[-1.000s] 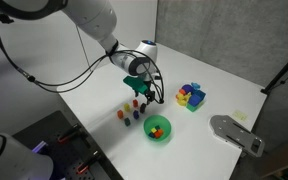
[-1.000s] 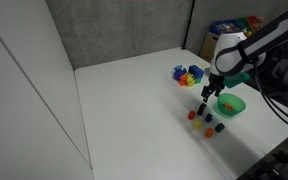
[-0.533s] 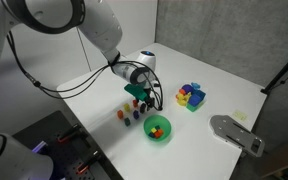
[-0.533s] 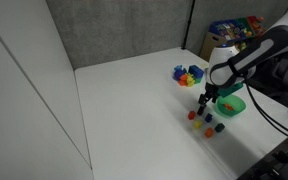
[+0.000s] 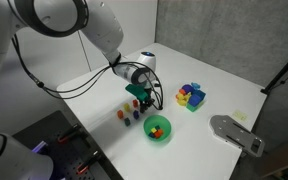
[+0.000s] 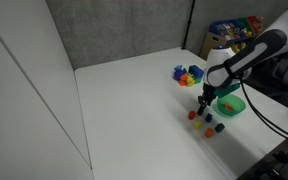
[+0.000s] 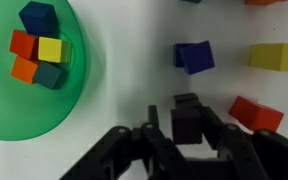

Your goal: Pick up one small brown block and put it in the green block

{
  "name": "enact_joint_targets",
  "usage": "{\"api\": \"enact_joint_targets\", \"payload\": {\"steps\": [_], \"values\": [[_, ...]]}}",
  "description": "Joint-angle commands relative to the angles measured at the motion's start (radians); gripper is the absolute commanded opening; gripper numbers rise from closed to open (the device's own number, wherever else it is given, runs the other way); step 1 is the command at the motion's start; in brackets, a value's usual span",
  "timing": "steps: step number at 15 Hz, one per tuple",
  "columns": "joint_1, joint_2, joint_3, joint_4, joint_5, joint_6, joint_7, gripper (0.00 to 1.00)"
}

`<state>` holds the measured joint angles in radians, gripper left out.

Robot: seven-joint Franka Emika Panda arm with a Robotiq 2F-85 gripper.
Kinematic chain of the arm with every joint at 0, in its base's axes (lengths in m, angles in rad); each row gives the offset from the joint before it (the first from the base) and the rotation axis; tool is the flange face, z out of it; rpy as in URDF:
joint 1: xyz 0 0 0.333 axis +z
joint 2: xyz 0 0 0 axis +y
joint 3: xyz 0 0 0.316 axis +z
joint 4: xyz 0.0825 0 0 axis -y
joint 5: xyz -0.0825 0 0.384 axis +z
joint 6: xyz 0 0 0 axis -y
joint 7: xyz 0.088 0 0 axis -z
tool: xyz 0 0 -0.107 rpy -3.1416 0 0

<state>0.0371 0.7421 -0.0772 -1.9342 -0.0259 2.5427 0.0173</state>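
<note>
Bowl point(image 7: 6, 112) rim left of my gripper point(image 7: 187, 130), bare table point(image 7: 134, 70) between. Blue block point(image 7: 194, 56) near ahead. Arm angled down, jaws narrow, closing on brown block point(image 7: 187, 118).

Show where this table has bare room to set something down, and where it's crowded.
Free: the broad stretch of table between the grey wall and the loose blocks. Narrower: the gap between the block pile and the bowl. Crowded: around the end effector, hemmed by loose blocks and bowl.
</note>
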Motion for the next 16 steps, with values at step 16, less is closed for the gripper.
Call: {"api": "enact_joint_targets", "payload": {"steps": [16], "values": [[-0.035,-0.173,-0.08,0.063,-0.074,-0.341,0.056,0.11]]}}
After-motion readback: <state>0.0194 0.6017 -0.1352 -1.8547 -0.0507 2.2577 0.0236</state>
